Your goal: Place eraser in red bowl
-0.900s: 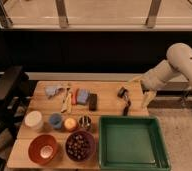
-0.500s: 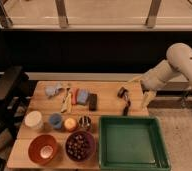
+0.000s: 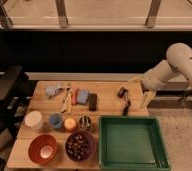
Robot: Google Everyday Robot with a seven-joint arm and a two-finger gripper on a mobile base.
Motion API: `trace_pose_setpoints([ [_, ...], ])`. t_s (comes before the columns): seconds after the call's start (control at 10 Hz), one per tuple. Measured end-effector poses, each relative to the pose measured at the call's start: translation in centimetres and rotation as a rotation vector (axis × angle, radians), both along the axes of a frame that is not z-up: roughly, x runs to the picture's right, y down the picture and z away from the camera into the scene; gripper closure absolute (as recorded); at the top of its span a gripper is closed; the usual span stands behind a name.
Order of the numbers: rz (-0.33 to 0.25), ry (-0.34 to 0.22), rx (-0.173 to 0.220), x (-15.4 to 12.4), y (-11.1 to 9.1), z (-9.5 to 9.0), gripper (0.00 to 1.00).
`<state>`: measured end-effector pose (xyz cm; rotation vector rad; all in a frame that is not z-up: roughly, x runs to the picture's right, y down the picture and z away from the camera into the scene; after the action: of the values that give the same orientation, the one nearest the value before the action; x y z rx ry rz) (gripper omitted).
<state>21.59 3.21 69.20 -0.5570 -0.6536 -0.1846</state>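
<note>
Rightward, the gripper (image 3: 146, 98) hangs just off the table's (image 3: 109, 90) right edge; it is spread open. The eraser (image 3: 92, 101) lies mid-table, well apart from it. The red bowl (image 3: 33, 145) sits near the front-left corner, just beside the purple bowl (image 3: 67, 145).

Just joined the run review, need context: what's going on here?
A one-armed robot is reaching in from the right. Its hand hangs by the right edge of the wooden table, well apart from the eraser. The eraser lies flat near the middle of the table, beside a blue-grey block, with nothing touching it. The red bowl sits at the front left, next to the purple bowl of beads, and the eraser is not in it yet.
</note>
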Motion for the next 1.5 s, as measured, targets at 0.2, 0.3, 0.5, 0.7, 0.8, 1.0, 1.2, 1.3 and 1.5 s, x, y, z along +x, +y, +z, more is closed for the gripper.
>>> trace_pose_setpoints([
  [0.2, 0.0, 0.0, 0.0, 0.0, 0.0, 0.0, 0.2],
  [0.3, 0.0, 0.0, 0.0, 0.0, 0.0, 0.0, 0.2],
  [0.5, 0.001, 0.0, 0.0, 0.0, 0.0, 0.0, 0.2],
  [0.7, 0.001, 0.001, 0.0, 0.0, 0.0, 0.0, 0.2],
  [0.8, 0.001, 0.001, 0.0, 0.0, 0.0, 0.0, 0.2],
  [1.0, 0.001, 0.001, 0.0, 0.0, 0.0, 0.0, 0.2],
  [1.2, -0.003, 0.002, 0.005, 0.2, -0.2, 0.0, 0.2],
  [1.3, -0.043, -0.005, 0.011, 0.8, -0.7, -0.1, 0.2],
  [1.5, -0.162, -0.05, 0.047, 1.5, -3.0, 0.6, 0.2],
])
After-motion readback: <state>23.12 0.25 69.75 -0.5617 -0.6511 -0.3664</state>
